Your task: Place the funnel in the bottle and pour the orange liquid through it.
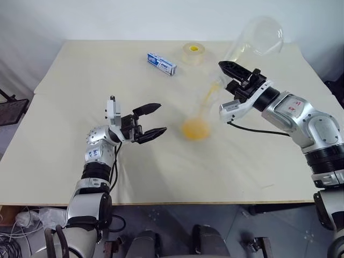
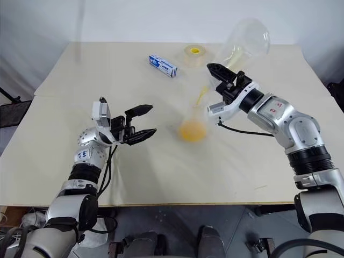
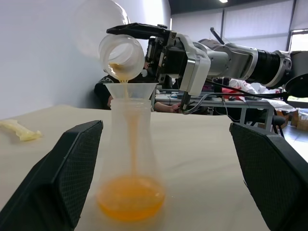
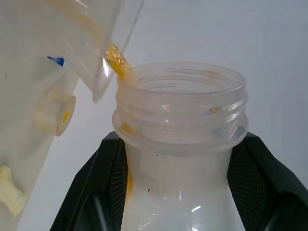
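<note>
A cream table (image 1: 64, 140) carries every item. The right gripper (image 1: 236, 75) is raised over the far-centre area, its two black fingers clamped on the neck of a large clear flask (image 1: 257, 37); in the right wrist view the fingers (image 4: 103, 183) press against both sides of the threaded neck. The flask is tilted mouth-down, body up and away from the robot. A thin stream runs from its mouth into the funnel (image 3: 131, 90), which sits upright in the neck of the bottle (image 3: 131, 159). The bottle, a clear conical vessel, stands on the table near the centre, just below the flask mouth. The orange liquid (image 3: 131, 197) forms a shallow layer at the bottom of the bottle, seen from above as a round orange patch (image 1: 194, 129). The left gripper (image 1: 153, 121) hovers just beside the bottle on the robot's left, its fingers spread as wide as they go and holding nothing; in the left wrist view the bottle stands between the two pads (image 3: 72, 168) without touching either. At the far side lie a small blue-and-white box (image 1: 162, 63) and, beside it, a tape roll (image 1: 193, 52) with a yellow core. A pale yellow wrapped stick (image 3: 19, 131) lies on the table well apart from the bottle.
</note>
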Tool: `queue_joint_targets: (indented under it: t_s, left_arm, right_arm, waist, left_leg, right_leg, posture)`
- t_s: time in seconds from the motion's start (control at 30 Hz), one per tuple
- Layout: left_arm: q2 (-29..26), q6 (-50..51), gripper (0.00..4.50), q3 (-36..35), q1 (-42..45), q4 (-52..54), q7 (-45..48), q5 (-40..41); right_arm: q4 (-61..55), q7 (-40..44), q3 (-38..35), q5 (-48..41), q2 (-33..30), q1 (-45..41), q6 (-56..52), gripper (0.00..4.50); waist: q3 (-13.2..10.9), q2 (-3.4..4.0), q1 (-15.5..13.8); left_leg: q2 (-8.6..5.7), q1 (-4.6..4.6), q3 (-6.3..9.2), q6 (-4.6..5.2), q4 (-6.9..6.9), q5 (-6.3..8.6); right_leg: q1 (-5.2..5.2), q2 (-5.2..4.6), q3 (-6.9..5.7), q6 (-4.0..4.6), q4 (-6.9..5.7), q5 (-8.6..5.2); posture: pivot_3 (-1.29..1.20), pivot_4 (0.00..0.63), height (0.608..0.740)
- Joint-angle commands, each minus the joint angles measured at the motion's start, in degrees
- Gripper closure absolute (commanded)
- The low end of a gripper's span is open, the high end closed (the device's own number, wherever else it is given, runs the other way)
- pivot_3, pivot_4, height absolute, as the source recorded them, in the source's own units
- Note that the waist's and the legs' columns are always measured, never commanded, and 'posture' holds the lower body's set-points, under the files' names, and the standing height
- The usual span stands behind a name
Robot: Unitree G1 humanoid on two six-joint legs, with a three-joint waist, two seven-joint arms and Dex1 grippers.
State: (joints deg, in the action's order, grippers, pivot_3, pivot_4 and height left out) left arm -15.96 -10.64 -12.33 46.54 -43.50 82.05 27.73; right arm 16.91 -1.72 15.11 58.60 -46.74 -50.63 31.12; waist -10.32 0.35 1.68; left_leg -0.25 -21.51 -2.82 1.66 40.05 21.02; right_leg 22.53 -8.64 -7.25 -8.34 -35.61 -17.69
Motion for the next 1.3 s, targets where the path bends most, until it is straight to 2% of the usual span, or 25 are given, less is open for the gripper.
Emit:
queue_joint_targets:
  t_s: [0.03,0.5,0.87,1.1,1.3]
  left_arm:
    - [-0.5,-0.1,0.0,-0.5,0.4,0.8,0.0,0.7]
    - [-1.0,-0.7,0.0,-0.8,1.1,-0.3,-0.4,0.5]
    - [-1.5,0.0,0.0,-0.3,1.0,-0.3,-1.4,-0.3]
    - [-2.7,2.2,0.0,1.7,0.6,0.5,-5.7,-3.5]
    - [-3.6,3.7,0.0,3.1,-0.1,1.7,-8.1,-5.0]
  right_arm:
    - [-1.8,-1.3,-1.1,-0.1,-1.7,-1.5,-0.6,2.05]
    - [-1.8,-3.2,-0.1,2.1,-2.6,-1.7,-0.4,2.05]
    - [-2.4,-2.0,-1.1,-0.6,-2.0,-0.8,-0.6,2.05]
    - [-4.3,8.2,-6.2,-18.0,2.3,3.5,-5.4,2.05]
    - [-8.9,18.6,-15.4,-35.9,9.0,7.4,-24.1,2.05]
  waist:
    - [0.0,0.0,0.0]
    - [0.0,0.0,0.0]
    - [0.0,0.0,0.0]
    - [0.0,-0.01,-0.1]
    - [0.0,-0.01,-0.1]
  left_leg:
    - [0.0,0.0,0.0,0.0,0.0,0.0]
    - [0.0,0.0,0.0,0.0,0.0,0.0]
    - [0.0,0.0,0.0,0.0,0.0,0.0]
    - [-0.01,0.0,-0.01,0.0,0.01,0.0]
    - [-0.02,0.0,0.05,0.0,0.03,0.0]
  right_leg:
    - [0.0,0.0,0.0,0.0,0.0,0.0]
    - [0.0,0.0,0.0,0.0,0.0,0.0]
    - [0.0,0.0,0.0,0.0,0.0,0.0]
    - [-0.04,0.01,-0.05,0.0,-0.02,0.0]
    - [-0.05,0.01,-0.06,0.0,-0.03,0.0]
  posture:
    - [0.0,0.15,0.74]
    - [0.0,0.15,0.74]
    - [0.0,0.15,0.74]
    - [0.0,0.15,0.74]
    - [0.0,0.15,0.74]
